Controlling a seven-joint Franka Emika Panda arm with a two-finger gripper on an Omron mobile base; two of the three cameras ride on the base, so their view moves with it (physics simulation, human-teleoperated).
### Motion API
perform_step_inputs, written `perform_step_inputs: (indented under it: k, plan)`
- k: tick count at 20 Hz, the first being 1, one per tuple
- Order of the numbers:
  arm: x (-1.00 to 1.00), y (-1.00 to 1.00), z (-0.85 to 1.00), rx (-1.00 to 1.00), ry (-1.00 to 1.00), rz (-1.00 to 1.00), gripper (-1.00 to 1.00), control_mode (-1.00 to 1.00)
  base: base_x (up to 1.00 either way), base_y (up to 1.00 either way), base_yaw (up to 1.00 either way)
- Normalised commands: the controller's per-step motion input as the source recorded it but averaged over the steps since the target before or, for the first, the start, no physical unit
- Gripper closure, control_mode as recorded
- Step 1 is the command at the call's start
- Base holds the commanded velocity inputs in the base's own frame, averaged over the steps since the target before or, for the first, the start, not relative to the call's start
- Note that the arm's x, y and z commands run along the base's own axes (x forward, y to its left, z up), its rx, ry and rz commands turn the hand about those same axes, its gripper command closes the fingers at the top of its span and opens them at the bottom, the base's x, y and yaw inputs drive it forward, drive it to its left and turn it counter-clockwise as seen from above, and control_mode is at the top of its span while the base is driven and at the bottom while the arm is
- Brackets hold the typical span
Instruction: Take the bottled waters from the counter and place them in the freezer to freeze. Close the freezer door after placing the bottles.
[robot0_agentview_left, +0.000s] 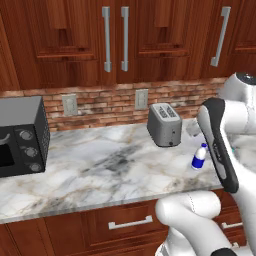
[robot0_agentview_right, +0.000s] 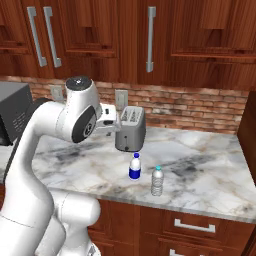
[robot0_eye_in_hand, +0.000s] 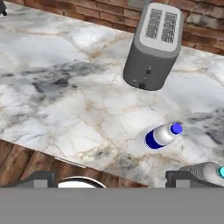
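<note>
Two bottled waters stand on the marble counter (robot0_agentview_right: 200, 160) in front of the toaster. One has a blue cap and blue label band (robot0_agentview_right: 135, 166) (robot0_agentview_left: 200, 157) (robot0_eye_in_hand: 162, 135). The other, with a lighter blue cap (robot0_agentview_right: 158, 181), stands nearer the counter's front edge, and my right fingertip partly hides it (robot0_eye_in_hand: 205, 171). My gripper (robot0_eye_in_hand: 111, 179) hangs open above the counter's front edge, short of both bottles, with nothing between its fingers. The hand (robot0_agentview_right: 110, 122) is up well in front of the toaster. The freezer and its door are out of view.
A grey toaster (robot0_agentview_right: 131, 129) (robot0_agentview_left: 164, 125) (robot0_eye_in_hand: 155, 46) stands at the back by the brick wall. A dark microwave (robot0_agentview_left: 20, 137) sits far left on the counter. Wood cabinets with silver handles (robot0_agentview_left: 106, 37) hang overhead. Bare marble stretches between microwave and toaster.
</note>
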Motion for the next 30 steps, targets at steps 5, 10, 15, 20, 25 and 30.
perform_step_inputs:
  k: [5, 10, 15, 20, 25, 30]
  plan:
    - [-0.46, -0.99, -0.01, 0.05, -0.11, 0.34, -1.0, -1.0, 0.0, 0.0, 0.0]
    - [-0.42, -1.0, 0.0, 0.11, -0.1, 0.35, -1.0, -1.0, 0.0, 0.0, 0.0]
    - [-0.4, -1.0, -0.03, 0.11, -0.07, 0.4, -1.0, -1.0, 0.0, 0.0, 0.0]
    - [-0.1, -0.67, -0.26, 0.02, -0.02, 0.43, -1.0, -1.0, 0.0, 0.0, 0.0]
    - [0.0, -0.36, -0.38, 0.06, -0.06, 0.31, -1.0, -1.0, 0.0, 0.0, 0.0]
    - [0.24, -0.02, -0.62, 0.03, -0.09, 0.22, -1.0, -1.0, 0.0, 0.0, 0.0]
